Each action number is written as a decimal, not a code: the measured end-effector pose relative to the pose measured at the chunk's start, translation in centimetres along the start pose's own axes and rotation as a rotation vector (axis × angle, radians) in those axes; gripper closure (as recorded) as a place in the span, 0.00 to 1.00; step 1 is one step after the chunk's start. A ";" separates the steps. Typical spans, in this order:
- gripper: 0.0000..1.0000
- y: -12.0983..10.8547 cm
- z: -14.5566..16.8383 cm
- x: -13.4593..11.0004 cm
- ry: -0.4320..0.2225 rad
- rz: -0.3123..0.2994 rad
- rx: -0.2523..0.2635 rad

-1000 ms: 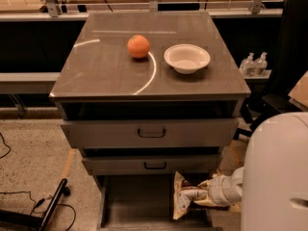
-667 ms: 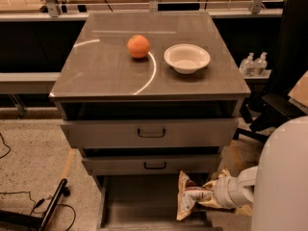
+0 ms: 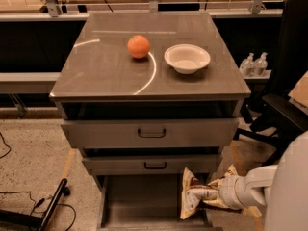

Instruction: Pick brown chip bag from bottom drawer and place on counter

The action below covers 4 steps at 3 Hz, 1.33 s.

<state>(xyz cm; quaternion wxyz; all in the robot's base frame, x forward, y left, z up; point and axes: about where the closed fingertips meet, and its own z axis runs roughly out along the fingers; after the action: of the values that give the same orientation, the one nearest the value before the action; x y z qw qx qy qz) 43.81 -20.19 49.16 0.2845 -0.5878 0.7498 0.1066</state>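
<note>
Gripping the bag around its middle, the gripper sits low at the right of the open bottom drawer, closed on the foil with nothing else in its grasp. The white arm reaches in from the right edge of the view. The bag lies sideways with its long axis roughly level, its top corner up by the front of the drawer above and its lower edge down at the drawer's right wall. It seems to be lifted clear of the drawer floor, though the angle makes that hard to tell.

The relation that matters is bag to counter. The counter lies above and to the left of the gripper, and beyond it. Two closed drawers project between them, so I judge the bag must come outward and up before it can go over the top.

On the counter, a ball and a bowl sit side by side toward the back. The front half and the left side are bare, so those look the easier places to set the bag down.

Compared with a second ago, the bag and gripper have shifted a little to the right, toward the drawer's right wall. The robot's body has drawn back toward the right edge of the view. The ball and bowl have not moved.
</note>
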 end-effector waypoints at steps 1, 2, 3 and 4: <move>1.00 0.3 -2.1 -1.8 0.005 -0.019 -0.031; 1.00 0.4 -5.1 -3.9 0.044 -0.048 -0.055; 1.00 -0.3 -7.6 -6.4 0.073 -0.082 -0.056; 1.00 -1.9 -9.4 -9.4 0.080 -0.127 -0.042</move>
<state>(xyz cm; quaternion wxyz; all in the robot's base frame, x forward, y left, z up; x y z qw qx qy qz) 44.17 -17.69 62.37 0.2482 -0.6436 0.7196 0.0803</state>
